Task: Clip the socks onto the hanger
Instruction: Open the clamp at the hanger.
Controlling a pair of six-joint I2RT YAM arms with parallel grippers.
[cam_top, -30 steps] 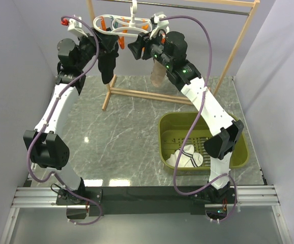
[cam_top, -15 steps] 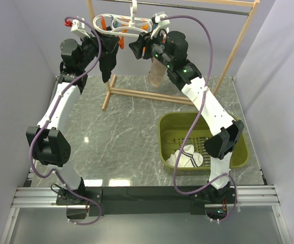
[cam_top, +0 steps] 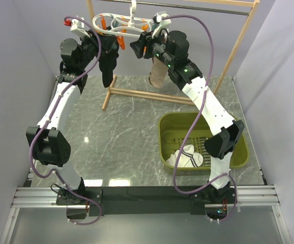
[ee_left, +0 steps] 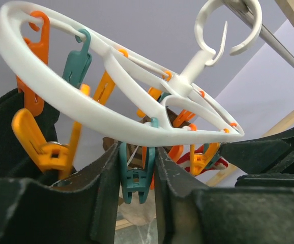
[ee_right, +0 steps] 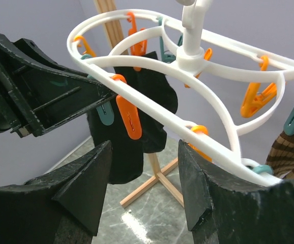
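The white oval hanger (cam_top: 124, 24) hangs by its hook from the rack rail, with orange and teal clips under it. My left gripper (cam_top: 111, 48) is up at its left side. In the left wrist view (ee_left: 137, 152) its fingers press both sides of a teal clip (ee_left: 135, 178) under the hanger rim (ee_left: 111, 122). My right gripper (cam_top: 139, 47) is open and empty just under the hanger rim (ee_right: 157, 109), its fingers (ee_right: 86, 178) wide apart. The two white socks (cam_top: 187, 155) lie in the green basket (cam_top: 162, 137), far from both grippers.
A black sock (cam_top: 106, 66) hangs clipped at the hanger's left, also in the right wrist view (ee_right: 121, 157). A brown striped sock (cam_top: 159, 73) hangs at its right. The tall wooden rack frame (cam_top: 238, 43) stands at the back, its foot on the marble table.
My left gripper has closed further at the hanger, and the black sock hangs as before. My right gripper has barely moved.
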